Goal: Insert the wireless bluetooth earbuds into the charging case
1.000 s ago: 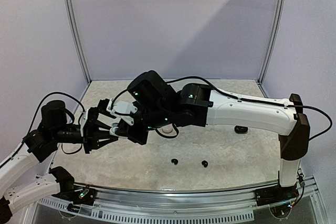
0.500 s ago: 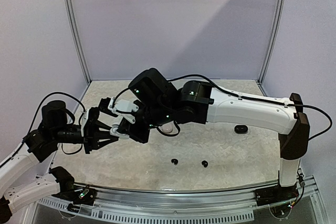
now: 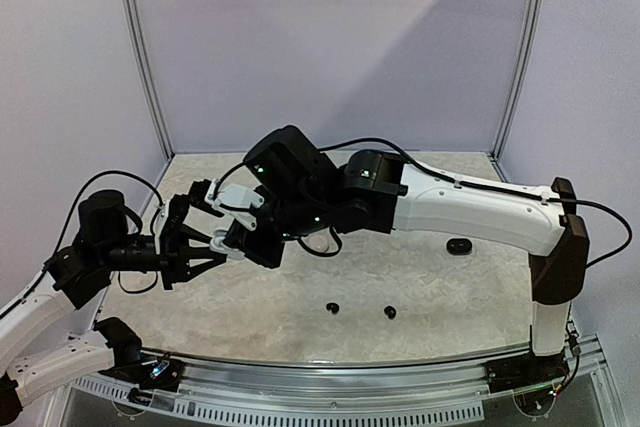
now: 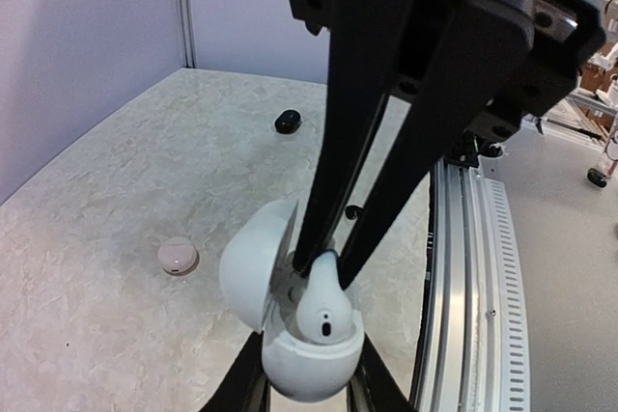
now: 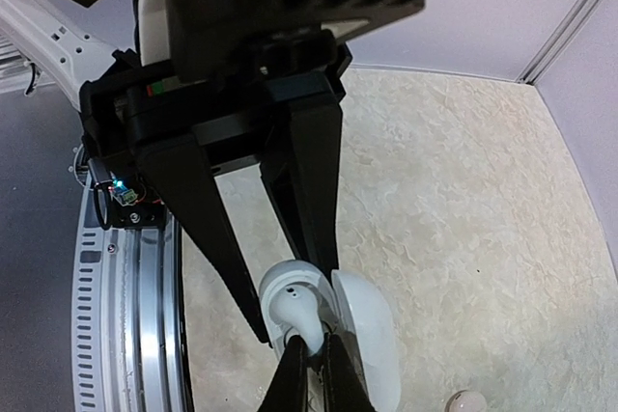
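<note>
My left gripper (image 4: 311, 375) is shut on the base of an open white charging case (image 4: 309, 366), its lid (image 4: 253, 267) swung to the left, held above the table. My right gripper (image 5: 314, 359) is shut on the stem of a white earbud (image 5: 294, 304) whose rounded body sits in the case's well (image 5: 280, 282). From the left wrist view the earbud (image 4: 323, 311) stands in the case, pinched from above. In the top view both grippers meet at the left (image 3: 215, 244). Two black earbuds (image 3: 332, 308) (image 3: 390, 312) lie on the table.
A closed pale pinkish case (image 4: 179, 256) lies on the table beside the held case, also in the right wrist view (image 5: 468, 402). A black case (image 3: 460, 247) lies at the right. The metal rail (image 3: 330, 372) runs along the near table edge.
Both grippers have stayed in place, still joined at the case. The right arm still partly hides the pale case in the top view.
</note>
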